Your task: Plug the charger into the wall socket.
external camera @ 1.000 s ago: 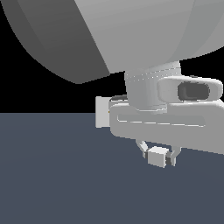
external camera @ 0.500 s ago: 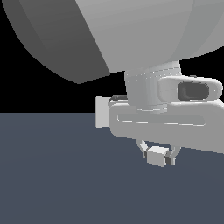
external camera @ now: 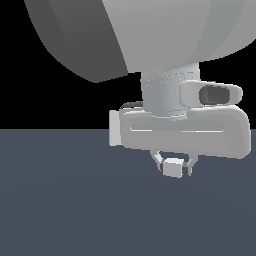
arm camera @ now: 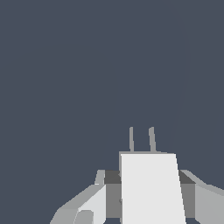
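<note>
The tool (external camera: 174, 166) is closed on the small off-white block charger (external camera: 173, 168), pads flat on its two sides, above the dark grey worktop (external camera: 60, 200). It looks light, rigid and smooth, with two thin prongs (arm camera: 141, 139) that might bend. The white square wall socket (external camera: 114, 128) peeks out behind the tool.

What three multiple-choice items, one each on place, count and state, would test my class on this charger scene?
1. Where is the charger?
A. lying on the floor
B. between the gripper's fingertips
C. seated in the wall socket

2. How many prongs stick out of the charger in the wrist view?
A. one
B. two
C. three

3. What state is the gripper in?
A. wide open and empty
B. shut on the charger
C. out of view

Key: 1 B, the block sits between the fingers in both views. 2 B, two thin pins rise from the block. 3 B, the fingers press both its sides.
</note>
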`<state>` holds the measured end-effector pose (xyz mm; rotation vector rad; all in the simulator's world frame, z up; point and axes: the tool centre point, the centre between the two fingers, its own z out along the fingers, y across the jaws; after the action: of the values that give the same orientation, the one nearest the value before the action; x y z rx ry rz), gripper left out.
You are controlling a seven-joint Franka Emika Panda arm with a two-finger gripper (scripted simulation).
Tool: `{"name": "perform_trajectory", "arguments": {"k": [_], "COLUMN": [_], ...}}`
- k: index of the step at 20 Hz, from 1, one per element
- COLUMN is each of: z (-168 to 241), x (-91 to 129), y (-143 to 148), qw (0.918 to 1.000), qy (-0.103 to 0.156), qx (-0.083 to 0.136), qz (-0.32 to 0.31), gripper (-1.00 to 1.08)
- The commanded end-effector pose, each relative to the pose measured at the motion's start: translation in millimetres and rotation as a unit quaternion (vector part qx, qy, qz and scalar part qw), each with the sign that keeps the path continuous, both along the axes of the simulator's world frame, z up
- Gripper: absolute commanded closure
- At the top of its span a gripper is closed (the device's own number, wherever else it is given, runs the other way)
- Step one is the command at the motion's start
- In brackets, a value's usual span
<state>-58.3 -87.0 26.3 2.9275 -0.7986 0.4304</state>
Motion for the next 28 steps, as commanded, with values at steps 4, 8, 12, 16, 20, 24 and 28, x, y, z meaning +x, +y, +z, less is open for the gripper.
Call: {"name": "perform_trajectory", "arguments": {"k": [4,8,12,16,20,24,28], "z": [15,27,39,50,59,66,71], "x": [16,29,40,49,56,60,62], "y": [8,18,28,40,52,61,68], "qw": [0.9976,0.9916,0.9823,0.9704,0.9573,0.9456,0.9364], "qy": [-0.001,-0.002,-0.002,-0.002,-0.002,-0.001,0.0], "qx": [-0.002,-0.002,-0.002,-0.002,-0.002,-0.001,-0.001], "qz": [0.069,0.129,0.187,0.242,0.289,0.325,0.351], "gripper": [1.08,1.08,1.08,1.08,1.08,1.08,1.08]}}
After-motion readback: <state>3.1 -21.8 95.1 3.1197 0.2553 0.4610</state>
